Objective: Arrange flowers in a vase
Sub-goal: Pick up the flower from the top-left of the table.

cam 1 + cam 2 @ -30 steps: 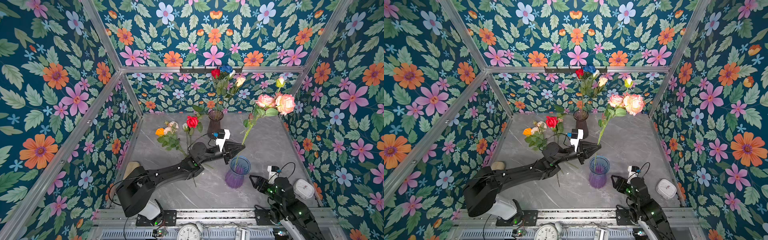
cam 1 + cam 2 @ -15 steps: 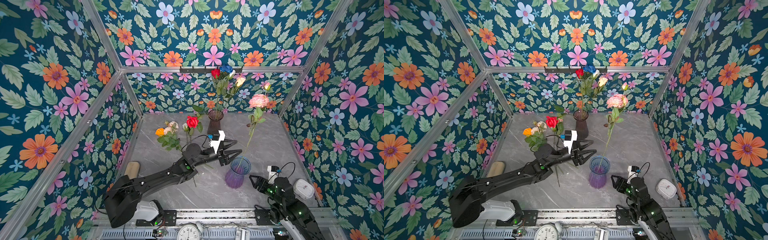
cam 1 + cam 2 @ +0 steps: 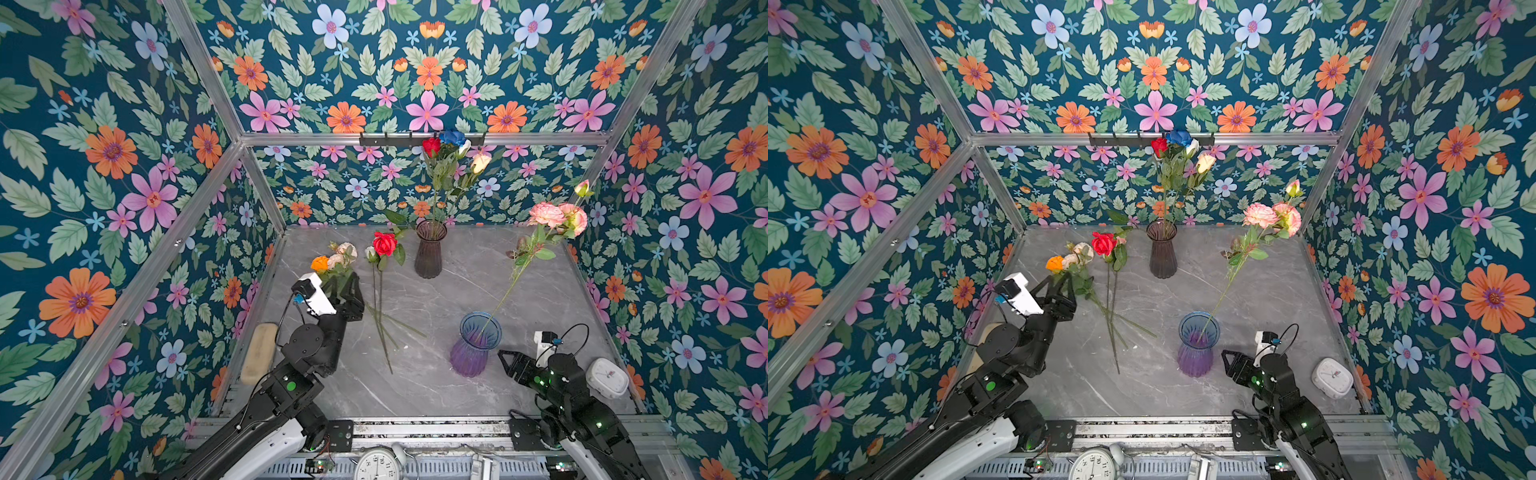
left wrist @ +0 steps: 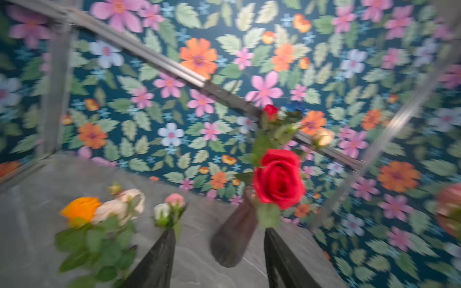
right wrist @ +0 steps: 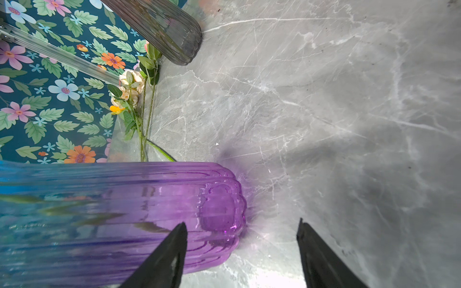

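Quick rundown of my setup: the ribbed glass vase (image 3: 476, 349) that fades from blue at the rim to purple at the base sits near the front of the worktop (image 3: 478, 291). It has one stem in it, the pink roses (image 3: 557, 214), leaning hard toward the right wall with a little bud above them. The dark smoky vase (image 3: 430, 253) at the back holds a taller bunch (image 3: 446, 166): red, blue, white and a pale peach one. The rest of the flowers lie loose on the worktop at the back left, a red rose (image 3: 384, 243) plus an orange rose (image 3: 320, 262) with some cream blooms, and their stems cross toward the middle. My left tool (image 3: 345, 286) has its fingers spread with nothing in them, high above the worktop and short of the orange and cream bunch, not touching it. My right tool (image 3: 504, 363) is spread wide and empty too, low down just beside the base of the blue-purple vase. The worktop is grey marble-look, and loud floral wallpaper (image 3: 124, 166) covers the walls on an aluminium frame. There's a white alarm clock (image 3: 606, 377) in the near right corner, a tan oblong block (image 3: 258, 353) along the left edge, and a second clock (image 3: 376, 465) on the front rail.
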Motion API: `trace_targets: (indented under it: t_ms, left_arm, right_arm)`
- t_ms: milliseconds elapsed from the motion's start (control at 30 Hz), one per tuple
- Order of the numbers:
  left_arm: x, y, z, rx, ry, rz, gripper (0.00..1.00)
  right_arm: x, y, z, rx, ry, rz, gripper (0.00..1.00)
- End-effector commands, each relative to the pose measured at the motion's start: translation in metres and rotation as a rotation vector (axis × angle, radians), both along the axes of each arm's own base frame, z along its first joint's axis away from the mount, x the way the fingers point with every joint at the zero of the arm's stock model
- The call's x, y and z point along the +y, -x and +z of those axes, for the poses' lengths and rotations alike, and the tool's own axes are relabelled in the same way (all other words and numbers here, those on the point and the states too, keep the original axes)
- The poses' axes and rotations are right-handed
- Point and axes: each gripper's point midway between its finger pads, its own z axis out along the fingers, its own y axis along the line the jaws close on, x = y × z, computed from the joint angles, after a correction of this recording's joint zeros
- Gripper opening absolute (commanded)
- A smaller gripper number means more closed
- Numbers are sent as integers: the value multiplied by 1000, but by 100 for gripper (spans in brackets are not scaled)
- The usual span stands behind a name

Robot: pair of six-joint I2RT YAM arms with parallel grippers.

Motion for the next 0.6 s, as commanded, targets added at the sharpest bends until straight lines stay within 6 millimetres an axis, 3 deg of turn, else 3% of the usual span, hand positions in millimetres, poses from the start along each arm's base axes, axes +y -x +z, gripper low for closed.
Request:
trace_targets:
  t_ms: [0, 167, 367, 567]
  left_arm:
    - [35, -22, -62, 229, -10, 137, 59]
    - [23, -87, -134, 469, 88, -63, 43]
    - [-27, -164, -175, 606, 25, -299, 40]
    - [-44, -218, -221, 732, -2, -329, 36]
  right_arm:
    - [2, -3, 6, -28, -7, 4, 71]
    - [2, -3, 6, -27, -7, 3, 71]
    - [1, -4, 7, -30, -5, -2, 71]
    - [-1, -4, 7, -36, -3, -12, 71]
